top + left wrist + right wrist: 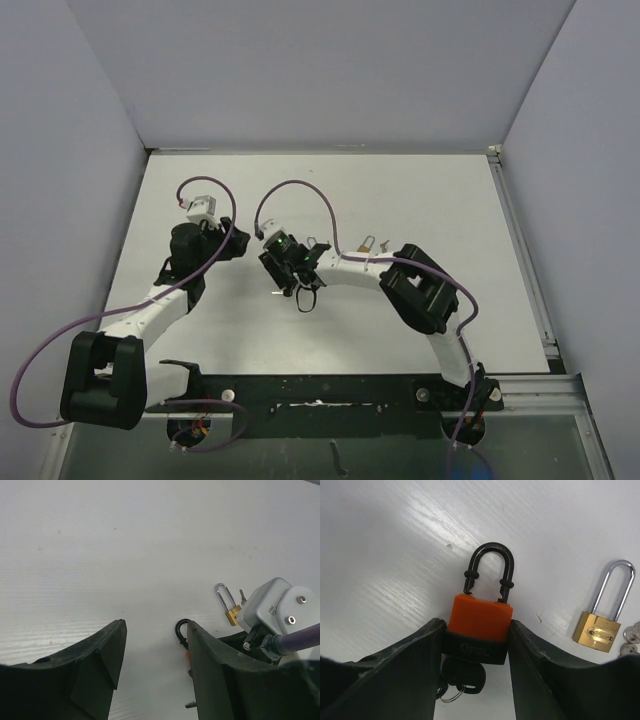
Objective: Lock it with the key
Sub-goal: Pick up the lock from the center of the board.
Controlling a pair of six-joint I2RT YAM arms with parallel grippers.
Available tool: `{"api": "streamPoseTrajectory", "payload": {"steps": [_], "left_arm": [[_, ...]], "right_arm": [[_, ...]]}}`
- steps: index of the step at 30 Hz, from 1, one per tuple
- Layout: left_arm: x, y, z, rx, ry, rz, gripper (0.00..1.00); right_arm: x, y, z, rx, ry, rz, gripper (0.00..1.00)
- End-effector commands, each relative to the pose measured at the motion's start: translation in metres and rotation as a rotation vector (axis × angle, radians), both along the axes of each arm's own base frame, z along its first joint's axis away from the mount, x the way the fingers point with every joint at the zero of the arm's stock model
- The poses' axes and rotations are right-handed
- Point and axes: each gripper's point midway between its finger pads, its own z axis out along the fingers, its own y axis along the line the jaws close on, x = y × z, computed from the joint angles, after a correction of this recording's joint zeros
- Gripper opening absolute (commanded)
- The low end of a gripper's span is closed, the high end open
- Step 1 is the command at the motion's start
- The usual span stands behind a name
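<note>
White tabletop [430, 200], matte, faint grain; pale grey walls [320, 70] on three sides.

Reference object: orange padlock [480, 616], lying on the tabletop near its centre and slightly toward the arm bases.

- Right gripper [476, 626]: jaws closed in on the orange padlock, one finger pressed against each side of its lower black band. Black shackle [489, 567] points away from the wrist. Cannot tell whether the shackle's left leg is seated in the body.
- Key [465, 677]: black head with a wire ring, just below the orange padlock's base, between the fingers. Keyhole is hidden, so cannot tell whether the blade is inserted.
- Brass padlock [596, 631]: flat on the tabletop to the right of the orange padlock, apart from it. Its long silver shackle points the same way.
- Loose keys [630, 639]: partly cut off, just right of the brass padlock.
- Left gripper [156, 630]: jaws partly open with only bare tabletop between them, holding nothing. It sits to the left of the orange padlock, not touching it. In the left wrist view the black shackle shows at the inner edge of one finger [210, 665].
- Overhead view: both grippers are near each other, the right gripper over the orange padlock.
</note>
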Motion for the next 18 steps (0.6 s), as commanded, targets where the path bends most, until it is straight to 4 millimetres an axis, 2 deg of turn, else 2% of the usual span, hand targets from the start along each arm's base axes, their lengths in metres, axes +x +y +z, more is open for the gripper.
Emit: {"api": "streamPoseTrajectory", "payload": {"steps": [1, 5, 11, 18], "left_arm": [[0.010, -0.004, 0.030, -0.037, -0.094, -0.016, 0.50], [0.011, -0.010, 0.042, -0.057, -0.116, -0.043, 0.49], [0.009, -0.017, 0.058, -0.083, -0.144, -0.080, 0.49], [0.008, -0.031, 0.087, -0.156, -0.189, -0.139, 0.48]], "right_arm": [[0.016, -0.015, 0.042, -0.035, -0.156, 0.002, 0.00], [0.024, -0.021, 0.089, 0.063, -0.315, 0.015, 0.00], [0.020, -0.035, 0.158, 0.304, -0.495, 0.048, 0.00], [0.003, -0.069, 0.209, 0.527, -0.640, 0.113, 0.00]]}}
